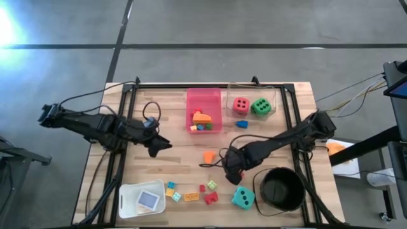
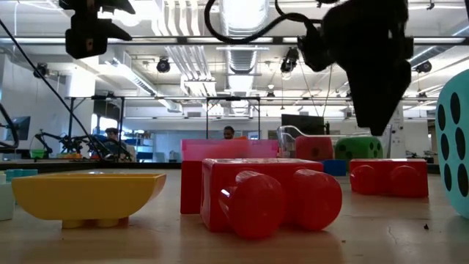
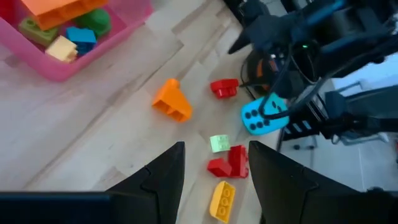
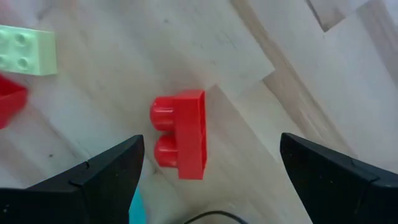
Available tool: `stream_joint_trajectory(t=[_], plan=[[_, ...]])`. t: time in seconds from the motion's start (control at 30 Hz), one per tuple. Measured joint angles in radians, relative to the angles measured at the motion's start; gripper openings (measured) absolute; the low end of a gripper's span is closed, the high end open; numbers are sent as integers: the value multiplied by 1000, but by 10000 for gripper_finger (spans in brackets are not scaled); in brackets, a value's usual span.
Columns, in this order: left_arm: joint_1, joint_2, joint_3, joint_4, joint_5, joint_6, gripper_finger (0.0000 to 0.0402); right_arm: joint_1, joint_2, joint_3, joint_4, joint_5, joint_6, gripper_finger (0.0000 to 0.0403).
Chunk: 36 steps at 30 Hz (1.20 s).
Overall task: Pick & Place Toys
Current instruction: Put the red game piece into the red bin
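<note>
Your right claw [image 4: 208, 165] hangs spread wide and empty over a small red brick [image 4: 181, 134] lying on its side on the worktop [image 4: 298, 81], near the teal die [image 1: 242, 198] and the black bucket [image 1: 282, 189]. The brick looks light, stiff and smooth, so take it across its flat faces, not over the round studs, where it could squirt out. Your left claw [image 3: 214, 177] waits partly parted, holding nothing, above bare wood on the left of the worktop. How high the right claw sits above the brick is hard to judge; probably close. The pale green brick [image 4: 26, 51] is cut off at the frame edge.
</note>
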Motion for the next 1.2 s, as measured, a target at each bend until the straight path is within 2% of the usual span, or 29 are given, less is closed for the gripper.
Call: stream_joint_trajectory(t=[0.4, 0.57, 1.07, 1.2], plan=[[36, 0, 5, 30, 69, 20, 181, 27, 8, -84, 159, -12, -19, 368], [36, 0, 5, 82, 96, 43, 181, 27, 8, -129, 246, -53, -35, 368], [36, 0, 5, 116, 102, 46, 181, 26, 9, -213, 314, -64, -2, 367], [36, 0, 5, 116, 102, 46, 181, 26, 9, -233, 341, -77, -8, 349]])
